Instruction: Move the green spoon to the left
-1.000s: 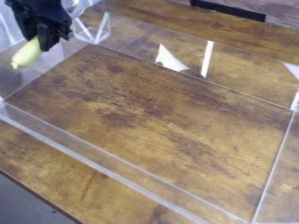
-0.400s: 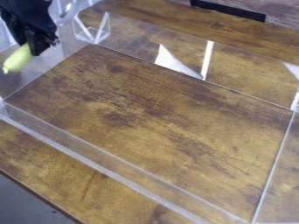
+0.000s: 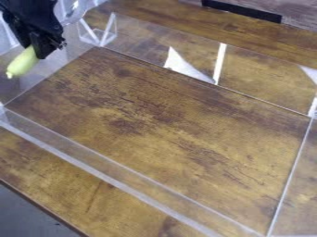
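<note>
Wooden table (image 3: 186, 23) with dark, worn grain, filling most of the view. On it, a large shallow tray (image 3: 124, 176) with clear walls, its floor showing the same brown wood through it. Nothing lying on the tray's floor; only bright reflections on the far wall, near the middle and toward the right corner. Near wall running diagonally from the left edge down toward the bottom right, catching pale light along its rim.

At the tray's far left corner, just above and outside the wall: black gripper (image 3: 44, 44), reaching down from the upper left edge. Jaws nearly together, pinched on the upper end of the spoon (image 3: 22, 63). Only the yellow-green handle visible, hanging down and to the left from the jaws, tilted, its lower end beside the tray's left wall. Metal bowl of the spoon hidden by the gripper or out of sight; cannot tell which. Cannot tell either whether the handle's tip touches the wall or hangs just clear of it.

Behind the gripper, close to the same far left corner, a small clear plastic piece (image 3: 96, 28), upright. Beyond the tray's far wall, more bare table, and a dark strip (image 3: 242, 7) at the top edge.
</note>
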